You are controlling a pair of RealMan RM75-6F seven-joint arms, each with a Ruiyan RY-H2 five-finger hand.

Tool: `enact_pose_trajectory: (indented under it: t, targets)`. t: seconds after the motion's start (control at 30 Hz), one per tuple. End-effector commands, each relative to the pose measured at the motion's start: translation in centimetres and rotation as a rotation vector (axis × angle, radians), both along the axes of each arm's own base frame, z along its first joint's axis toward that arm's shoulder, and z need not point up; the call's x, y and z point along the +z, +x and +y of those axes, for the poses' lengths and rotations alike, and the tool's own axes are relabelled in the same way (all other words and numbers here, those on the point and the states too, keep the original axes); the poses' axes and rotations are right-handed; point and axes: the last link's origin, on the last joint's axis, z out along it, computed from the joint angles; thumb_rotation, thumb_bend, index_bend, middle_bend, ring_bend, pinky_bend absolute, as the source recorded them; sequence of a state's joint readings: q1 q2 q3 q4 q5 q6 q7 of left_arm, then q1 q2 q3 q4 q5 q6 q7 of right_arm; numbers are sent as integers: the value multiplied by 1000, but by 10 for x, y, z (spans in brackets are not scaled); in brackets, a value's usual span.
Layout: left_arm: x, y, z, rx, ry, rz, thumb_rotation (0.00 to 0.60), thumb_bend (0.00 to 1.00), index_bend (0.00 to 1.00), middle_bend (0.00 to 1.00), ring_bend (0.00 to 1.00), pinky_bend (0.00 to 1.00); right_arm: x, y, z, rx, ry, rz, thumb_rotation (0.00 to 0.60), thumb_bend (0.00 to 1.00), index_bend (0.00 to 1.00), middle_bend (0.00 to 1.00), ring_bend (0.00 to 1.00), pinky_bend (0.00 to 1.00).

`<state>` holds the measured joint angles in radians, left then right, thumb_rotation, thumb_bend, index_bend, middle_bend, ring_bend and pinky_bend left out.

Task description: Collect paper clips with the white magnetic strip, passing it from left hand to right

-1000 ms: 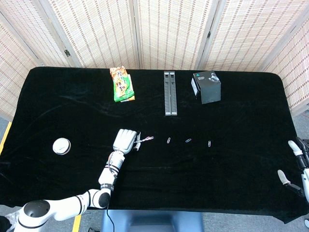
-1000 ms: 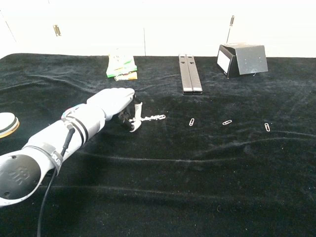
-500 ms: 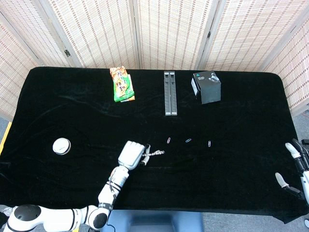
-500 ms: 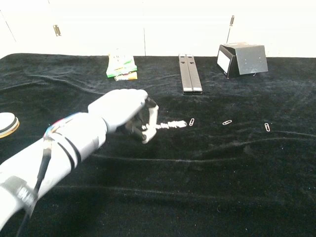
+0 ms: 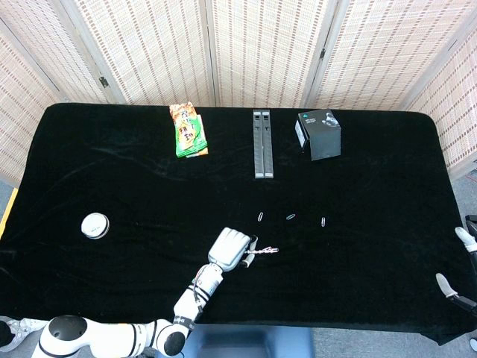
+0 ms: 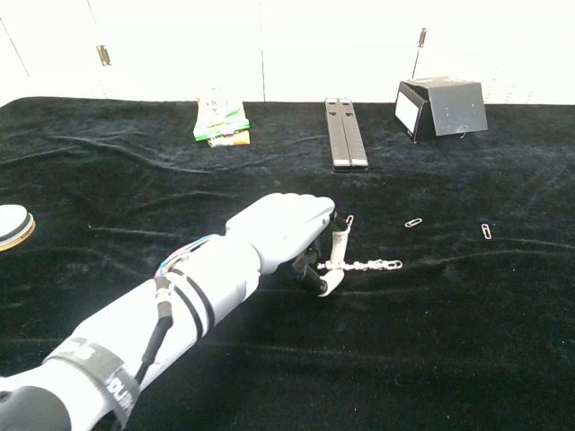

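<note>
My left hand (image 5: 229,248) (image 6: 286,230) hovers over the front middle of the black table, pinching a short white magnetic strip (image 6: 335,259). A chain of paper clips (image 6: 370,266) (image 5: 264,250) clings to the strip and sticks out to the right. Three loose paper clips lie in a row on the cloth: one (image 5: 259,217) just behind the hand, one (image 5: 291,217) (image 6: 413,222) in the middle, one (image 5: 323,221) (image 6: 486,231) furthest right. My right hand (image 5: 456,261) shows only at the right edge of the head view, fingers apart and empty, far from the strip.
Along the back stand a green snack packet (image 5: 188,130), two dark bars (image 5: 261,144) side by side and a black box (image 5: 320,134). A white round disc (image 5: 95,225) lies at the left. A folding screen closes off the far side.
My left hand has carried the strip and its hanging clips rightward and toward the front edge, past the first loose clip. My right hand has slipped further out of the frame.
</note>
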<state>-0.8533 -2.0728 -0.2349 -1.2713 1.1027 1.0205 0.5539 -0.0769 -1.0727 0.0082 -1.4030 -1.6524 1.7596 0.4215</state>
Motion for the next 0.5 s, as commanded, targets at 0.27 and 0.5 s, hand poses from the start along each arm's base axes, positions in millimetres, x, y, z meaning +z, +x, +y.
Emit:
enact_pose_trajectory:
  t: [0.27, 0.5]
  targets:
    - [-13, 5, 17, 15, -6, 6, 600, 610, 764, 1000, 1000, 1000, 3, -5, 0, -24, -7, -4, 600, 341, 0, 0, 0, 73]
    - [-16, 9, 24, 19, -7, -13, 600, 613, 766, 1000, 1000, 1000, 4, -6, 0, -25, -9, -9, 600, 341, 0, 0, 0, 73]
